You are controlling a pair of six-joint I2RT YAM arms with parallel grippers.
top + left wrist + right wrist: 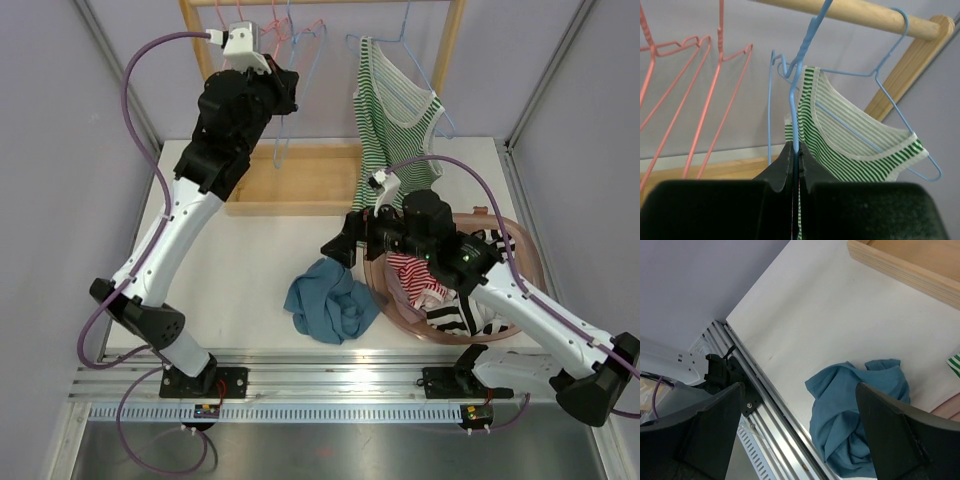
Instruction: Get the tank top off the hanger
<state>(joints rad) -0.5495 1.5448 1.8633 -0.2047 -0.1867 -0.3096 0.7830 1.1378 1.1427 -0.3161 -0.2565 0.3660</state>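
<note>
The left arm reaches up to the wooden rail (865, 15), the left gripper (796, 165) with its jaws pinched tight on a blue wire hanger (794, 115). The green-and-white striped tank top (395, 125) hangs from the rail just beside it. The right arm stretches out well above the worktop (260, 260), the right gripper (345, 245) with jaws spread wide and empty above a crumpled teal cloth (330, 300).

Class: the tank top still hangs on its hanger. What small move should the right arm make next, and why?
Probably raise the right gripper toward the hem of the tank top. Its jaws stand open and empty over the blue cloth on the table, while the left gripper is shut on a blue hanger wire, seemingly steadying it.
</note>
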